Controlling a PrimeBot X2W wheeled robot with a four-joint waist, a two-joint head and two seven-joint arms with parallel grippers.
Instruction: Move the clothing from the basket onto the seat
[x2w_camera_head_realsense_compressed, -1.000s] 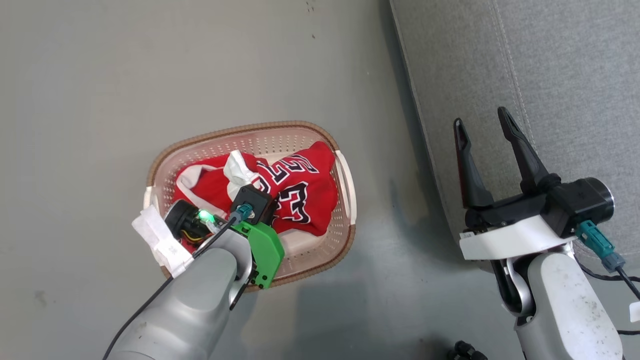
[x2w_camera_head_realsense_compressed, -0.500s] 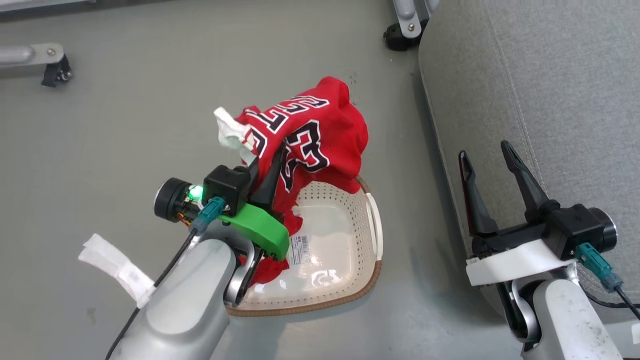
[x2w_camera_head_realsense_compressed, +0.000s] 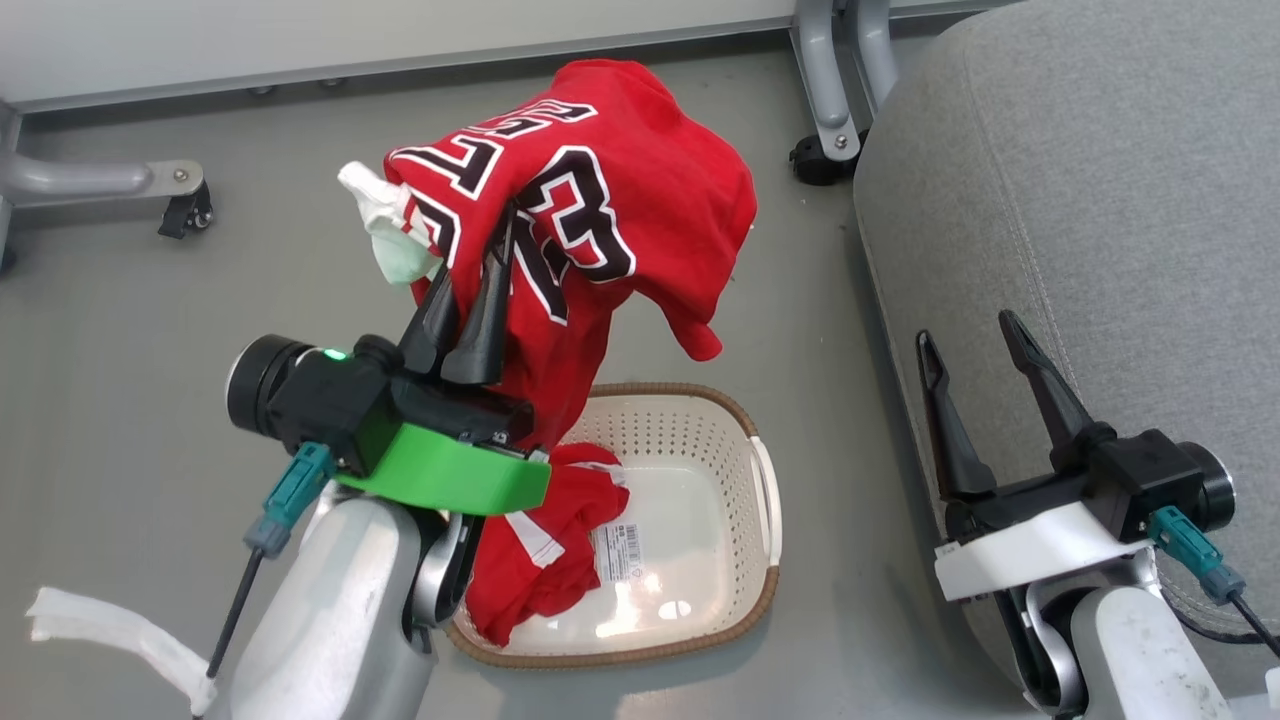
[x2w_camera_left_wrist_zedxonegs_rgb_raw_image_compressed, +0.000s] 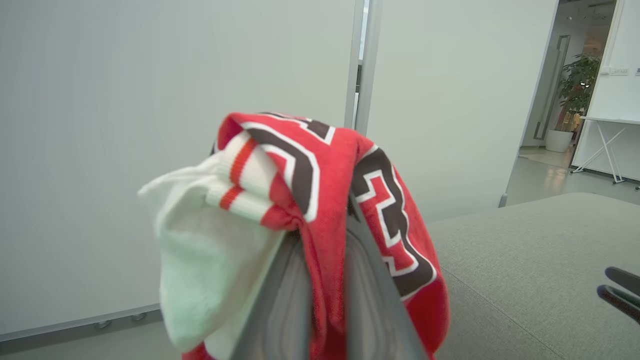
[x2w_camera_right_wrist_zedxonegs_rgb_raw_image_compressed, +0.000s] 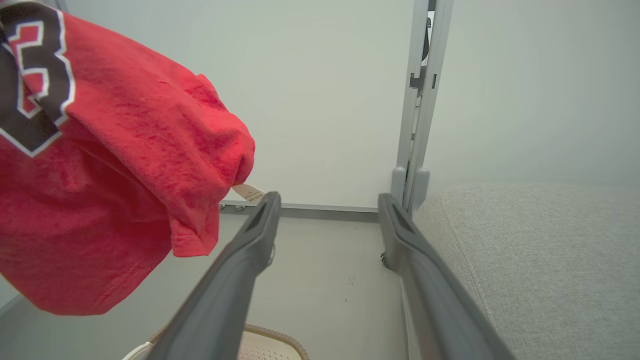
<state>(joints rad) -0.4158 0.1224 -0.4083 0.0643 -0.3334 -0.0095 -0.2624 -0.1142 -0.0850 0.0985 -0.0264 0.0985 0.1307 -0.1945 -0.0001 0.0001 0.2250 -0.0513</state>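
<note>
My left gripper (x2w_camera_head_realsense_compressed: 480, 245) is shut on the red clothing (x2w_camera_head_realsense_compressed: 600, 200), a jersey with black-and-white lettering and the number 23, and holds it up above the floor. The fabric (x2w_camera_left_wrist_zedxonegs_rgb_raw_image_compressed: 320, 200) drapes over both fingers (x2w_camera_left_wrist_zedxonegs_rgb_raw_image_compressed: 280, 300) in the left wrist view. Its lower folds (x2w_camera_head_realsense_compressed: 540, 550) hang clear above the cream basket (x2w_camera_head_realsense_compressed: 745, 440), which sits on the floor below. The grey seat (x2w_camera_head_realsense_compressed: 1100, 220) lies to the right. My right gripper (x2w_camera_head_realsense_compressed: 970, 335) stands open and empty beside the seat's edge; the jersey (x2w_camera_right_wrist_zedxonegs_rgb_raw_image_compressed: 100, 175) hangs to its left.
Metal frame legs with castors (x2w_camera_head_realsense_compressed: 825, 150) stand at the back near the seat's corner, and another castor leg (x2w_camera_head_realsense_compressed: 185, 205) at the back left. A white wall panel (x2w_camera_head_realsense_compressed: 300, 40) runs along the far side. A white strip (x2w_camera_head_realsense_compressed: 100, 625) trails from my left forearm.
My left gripper has lifted the jersey up out of the basket, baring the basket floor. The head camera has tilted up, so the whole scene has shifted down. The right gripper has stayed open.
</note>
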